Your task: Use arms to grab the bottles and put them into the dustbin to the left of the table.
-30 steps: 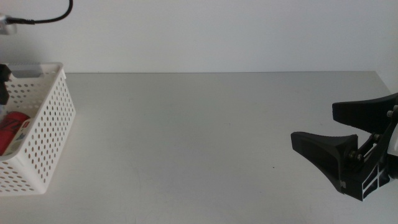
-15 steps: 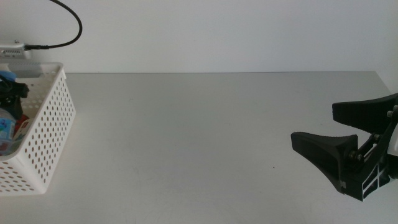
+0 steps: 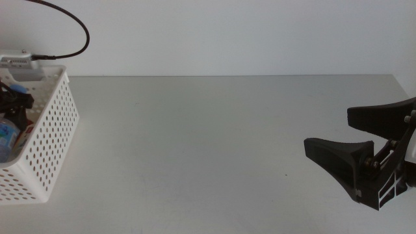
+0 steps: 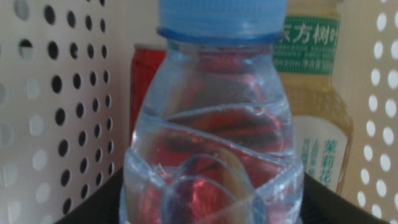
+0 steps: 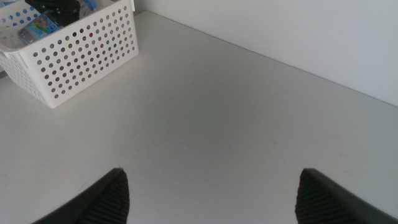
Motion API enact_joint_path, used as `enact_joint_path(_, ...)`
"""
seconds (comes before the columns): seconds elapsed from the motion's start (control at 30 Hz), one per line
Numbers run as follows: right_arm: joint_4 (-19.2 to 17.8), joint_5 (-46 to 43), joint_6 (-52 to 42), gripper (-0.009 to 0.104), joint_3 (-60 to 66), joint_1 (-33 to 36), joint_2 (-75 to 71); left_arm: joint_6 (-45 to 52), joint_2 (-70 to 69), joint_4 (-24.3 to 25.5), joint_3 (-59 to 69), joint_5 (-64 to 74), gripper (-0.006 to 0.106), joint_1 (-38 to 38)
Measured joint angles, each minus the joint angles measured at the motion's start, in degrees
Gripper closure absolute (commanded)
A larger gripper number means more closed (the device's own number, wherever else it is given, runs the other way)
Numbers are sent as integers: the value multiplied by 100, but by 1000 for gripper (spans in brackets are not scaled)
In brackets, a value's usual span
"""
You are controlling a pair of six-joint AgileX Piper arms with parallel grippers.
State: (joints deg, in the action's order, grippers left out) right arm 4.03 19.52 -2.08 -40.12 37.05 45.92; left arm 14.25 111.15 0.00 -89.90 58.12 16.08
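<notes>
The small clear water bottle point(image 4: 211, 137) with a blue cap fills the left wrist view, and my left gripper point(image 4: 211, 208) is shut on its body. It hangs inside the white perforated dustbin point(image 3: 55, 140) at the table's left end, where the left gripper point(image 3: 14, 97) reaches over the rim. Behind the water bottle, inside the dustbin, are the red soda can point(image 4: 147, 81) and the yellow-tea bottle point(image 4: 314, 106) with its green label. My right gripper point(image 3: 328, 130) waits open and empty above the table's right side.
The light-grey table point(image 3: 208, 143) stretches between the dustbin and the right gripper. A white wall stands behind it. The left arm's black cable point(image 3: 71, 23) loops above the dustbin. The right wrist view shows the dustbin point(image 5: 81, 46) far across the table.
The left gripper has come down into the dustbin with the water bottle, and its white housing and cable have dropped into view. The right gripper has not moved.
</notes>
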Motion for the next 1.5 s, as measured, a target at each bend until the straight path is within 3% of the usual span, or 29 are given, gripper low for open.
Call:
enact_joint_path(0.27, 0, 0, 0, 24, 0, 0, 0, 170, 40, 54, 0, 168, 9, -59)
enact_joint_path(0.3, 0, 0, 0, 24, 0, 0, 0, 165, 39, 57, 0, 174, 7, -86)
enact_joint_path(0.73, 0, 6, 0, 24, 0, 0, 0, -697, -610, 1108, 0, 210, 7, -922)
enact_joint_path(1.5, 0, 6, 0, 24, 0, 0, 0, -1044, -3504, 752, 0, 1168, 7, -947)
